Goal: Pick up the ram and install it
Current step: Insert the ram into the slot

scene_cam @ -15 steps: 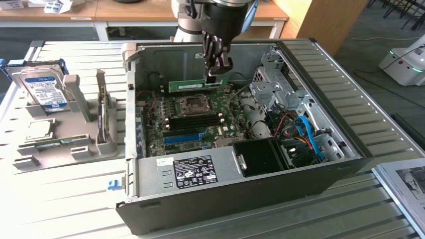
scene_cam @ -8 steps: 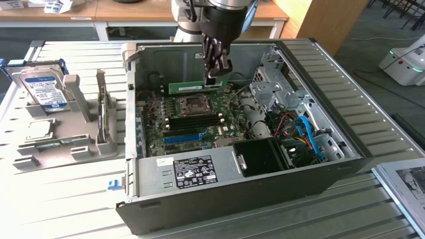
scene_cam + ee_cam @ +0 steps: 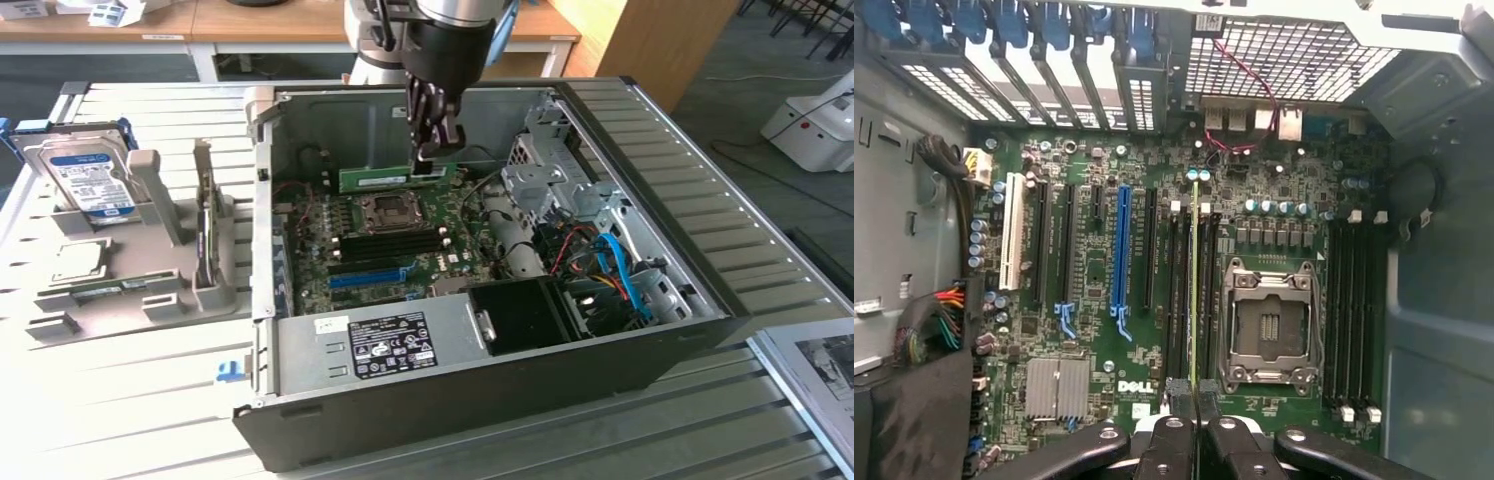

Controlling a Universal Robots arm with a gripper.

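The black fingers (image 3: 430,150) were clamped on the long, thin green circuit-board ram (image 3: 384,178), gripping it near one end. The ram stood on edge directly below the fingers, inside the open grey metal computer case (image 3: 627,170). It was aligned with the black memory slots (image 3: 1179,290) beside the silver processor socket (image 3: 1269,320).

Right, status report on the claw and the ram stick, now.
Claw shut on long green circuit-board ram stick. Stick edge-down over black memory slots, beside silver processor socket. Nothing blocking.
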